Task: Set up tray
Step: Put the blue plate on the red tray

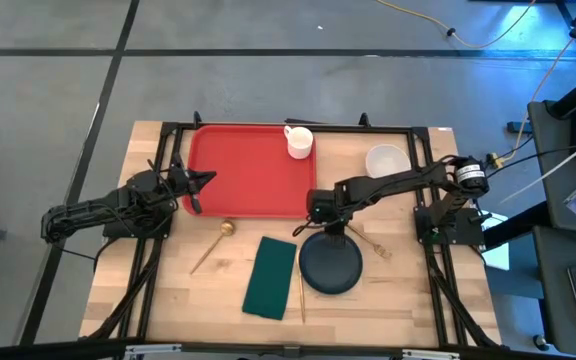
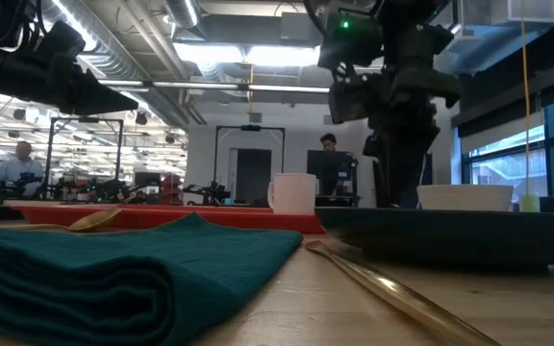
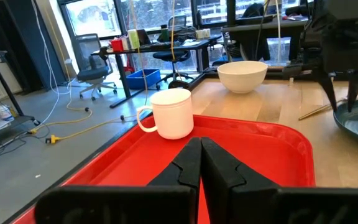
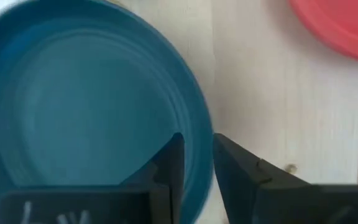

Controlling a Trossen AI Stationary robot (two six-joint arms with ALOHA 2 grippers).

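The large red rectangular plastic tray (image 1: pixel 253 170) with rounded corners and a raised rim lies at the far middle of the wooden table (image 1: pixel 408 290), with a white ceramic mug (image 1: pixel 299 141) standing in its far right corner. The right gripper (image 4: pixel 195 163) is down at the dark blue round plate (image 4: pixel 73 106), just beside the tray's near right corner; its fingers straddle the plate's rim, one inside and one outside, though from the wrist view it is hard to say whether they already pinch the rim or only bracket it with a narrow gap. To do this step well, the grip should bite squarely and deep enough on the rim that the plate does not pivot when lifted, then rise clear of the tray's raised edge before moving over it. The plate should land flat on bare red surface, well apart from the mug. The left gripper (image 3: pixel 200 163), its fingers pressed together and holding nothing, hovers over the tray's left edge and should stay out of the path. A folded dark green cloth napkin (image 1: pixel 270 277) and gold-coloured utensils lie nearby on the table.
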